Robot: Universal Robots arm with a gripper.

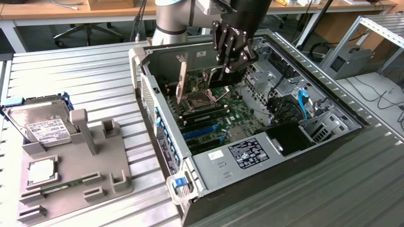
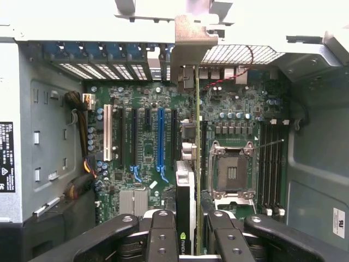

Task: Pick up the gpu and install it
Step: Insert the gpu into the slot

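The gpu (image 2: 186,188) is seen edge-on in the wrist view, a thin dark card with a black cooler, and its tan-silver bracket (image 2: 192,46) stands against the rear slot openings of the case. My gripper (image 2: 191,240) is shut on the card's far end, one black finger on each face. In the exterior view the gripper (image 1: 231,66) reaches down into the open PC case (image 1: 208,156), holding the gpu (image 1: 200,82) upright over the motherboard (image 1: 237,111), bracket (image 1: 181,78) toward the back wall. The card lies between the blue slot (image 2: 160,142) and the CPU socket (image 2: 232,172). Whether it is seated I cannot tell.
A grey fixture tray (image 1: 113,165) lies at the exterior view's left, carrying a hard drive (image 1: 41,125), a CPU (image 1: 41,171) and a green RAM stick (image 1: 63,185). Inside the case are empty RAM slots (image 2: 270,164), cables (image 2: 82,131), drive cages (image 1: 315,123) and metal walls close around the card.
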